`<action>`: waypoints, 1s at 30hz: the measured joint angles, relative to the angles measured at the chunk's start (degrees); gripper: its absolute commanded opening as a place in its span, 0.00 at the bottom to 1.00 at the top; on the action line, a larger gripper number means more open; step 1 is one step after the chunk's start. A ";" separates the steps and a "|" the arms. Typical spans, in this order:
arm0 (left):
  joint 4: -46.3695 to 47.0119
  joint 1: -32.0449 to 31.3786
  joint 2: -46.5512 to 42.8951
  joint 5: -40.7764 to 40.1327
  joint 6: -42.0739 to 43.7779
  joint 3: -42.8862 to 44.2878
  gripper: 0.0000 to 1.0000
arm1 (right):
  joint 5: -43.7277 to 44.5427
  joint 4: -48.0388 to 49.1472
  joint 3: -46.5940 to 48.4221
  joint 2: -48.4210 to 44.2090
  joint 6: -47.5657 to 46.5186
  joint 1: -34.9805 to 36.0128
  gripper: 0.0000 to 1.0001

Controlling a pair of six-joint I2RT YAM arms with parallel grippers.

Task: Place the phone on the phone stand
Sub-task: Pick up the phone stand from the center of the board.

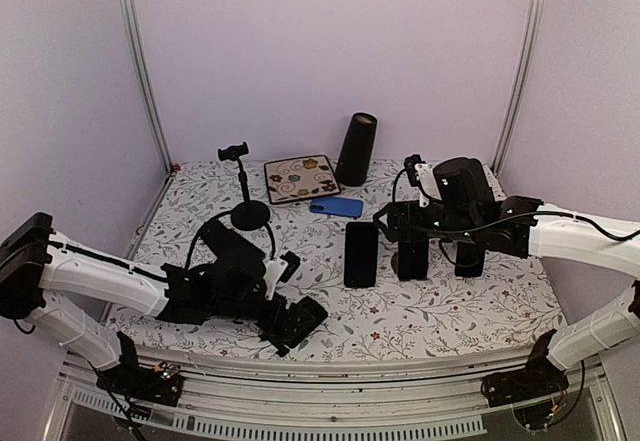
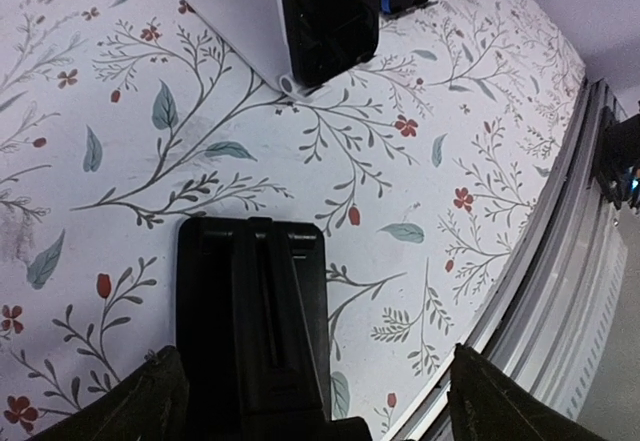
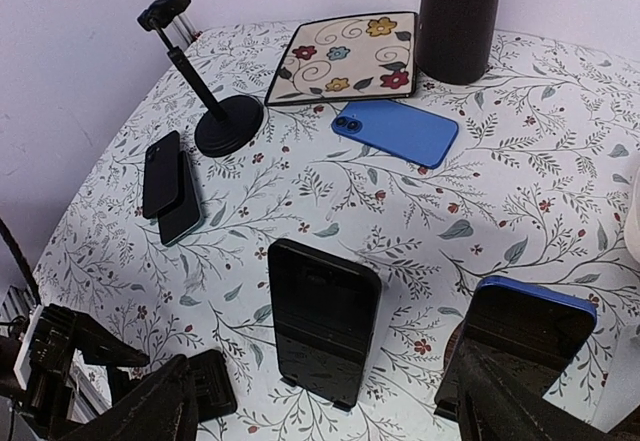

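A black phone stands upright, leaning on a white phone stand; it also shows at the top of the left wrist view. Beside it a blue-cased phone stands on another support. A third, blue phone lies flat. My right gripper is open above the two upright phones, touching neither. My left gripper is open low over a flat black folded stand, which lies between its fingers nearer the left one.
A black tripod phone holder, a patterned square plate and a tall black cylinder stand at the back. Two dark phones lie stacked at the left. The table's metal front rail runs close beside my left gripper.
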 measured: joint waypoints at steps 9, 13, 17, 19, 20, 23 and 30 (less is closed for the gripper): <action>-6.82 -2.56 0.31 -4.48 0.11 1.03 0.83 | 0.79 -0.02 0.00 0.02 -0.55 0.00 0.90; -8.85 -3.04 1.40 -5.97 0.11 1.60 0.74 | 1.11 -0.02 0.02 0.28 -1.14 0.00 0.90; -9.64 -3.63 1.81 -7.23 0.68 2.69 0.61 | 1.16 -0.22 0.28 1.60 -1.64 0.00 0.90; -10.03 -3.78 2.01 -7.67 0.55 3.02 0.54 | 1.11 -0.24 0.63 2.16 -1.86 0.00 0.90; -10.25 -3.91 2.05 -7.87 0.55 3.15 0.50 | 1.11 -0.22 0.83 2.40 -1.97 0.00 0.90; -10.69 -4.11 2.12 -8.28 0.59 3.34 0.35 | 1.09 -0.24 1.44 2.80 -2.32 0.00 0.90; -12.85 -4.15 0.74 -10.16 1.25 3.50 0.23 | 1.03 -0.20 2.62 3.23 -2.82 0.00 0.90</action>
